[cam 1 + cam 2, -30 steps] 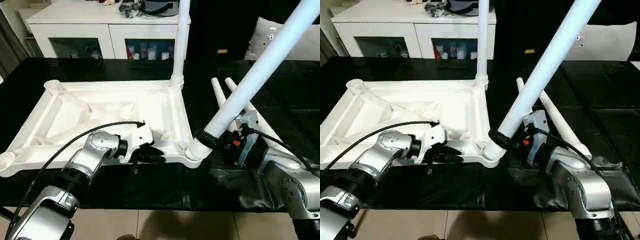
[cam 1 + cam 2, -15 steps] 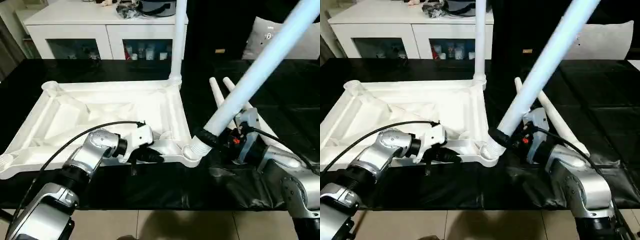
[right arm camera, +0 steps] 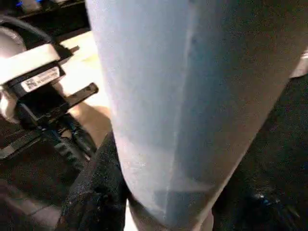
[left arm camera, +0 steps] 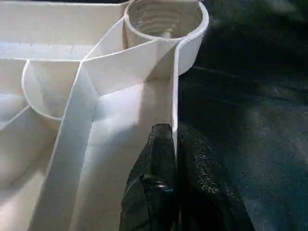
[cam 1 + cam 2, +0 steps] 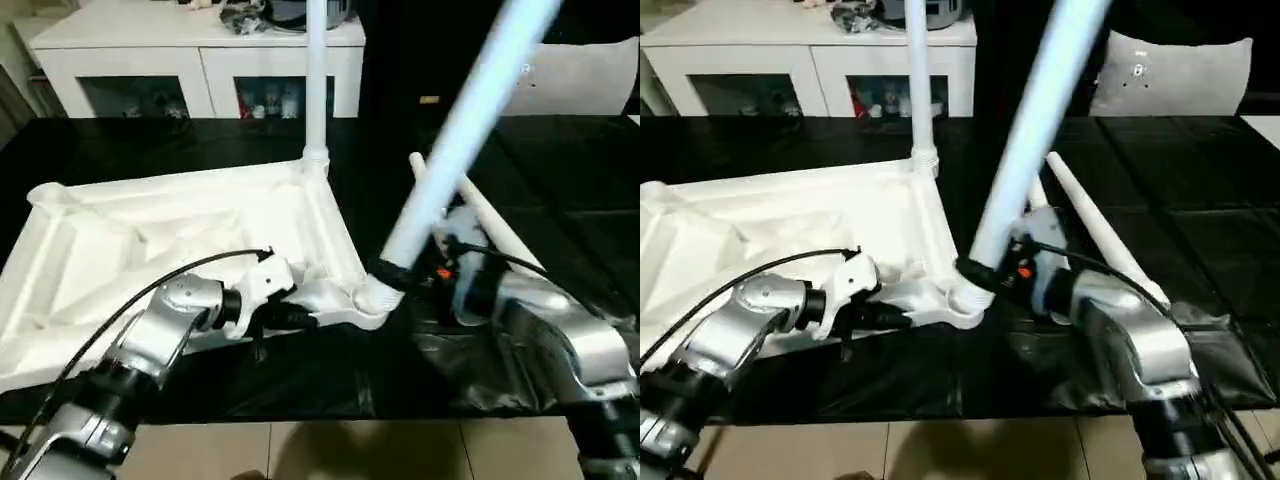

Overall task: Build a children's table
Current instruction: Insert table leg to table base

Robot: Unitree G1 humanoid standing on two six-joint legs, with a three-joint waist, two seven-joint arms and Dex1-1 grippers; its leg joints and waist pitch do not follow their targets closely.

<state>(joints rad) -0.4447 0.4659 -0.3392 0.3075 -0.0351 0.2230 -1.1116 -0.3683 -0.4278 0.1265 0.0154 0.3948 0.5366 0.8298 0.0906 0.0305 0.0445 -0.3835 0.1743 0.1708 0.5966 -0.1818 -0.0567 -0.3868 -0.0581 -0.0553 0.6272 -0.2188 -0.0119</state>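
The white table top (image 5: 120, 235) lies upside down on the black table, ribs facing up. One white leg (image 5: 316, 80) stands upright in its far right corner socket. A second leg (image 5: 455, 135) leans to the right, its lower end at the near right corner socket (image 5: 368, 300). My right gripper (image 5: 386, 272) is shut around this leg just above the socket; the leg (image 3: 192, 96) shows close up in the right wrist view. My left gripper (image 5: 298, 318) is shut on the top's near rim (image 4: 174, 96), one finger (image 4: 156, 159) on each side of the wall. Two loose legs (image 5: 478, 205) lie behind my right arm.
A white glass-door cabinet (image 5: 130, 60) stands behind the table, with a grey cushion (image 5: 1170, 75) at the back right. The black cover's front edge (image 5: 300, 415) runs just below my arms, and tiled floor lies beyond it.
The camera has shifted, moving the scene left in the picture. The leg in my right gripper now stands steeper, closer to upright. My left gripper keeps its hold on the rim.
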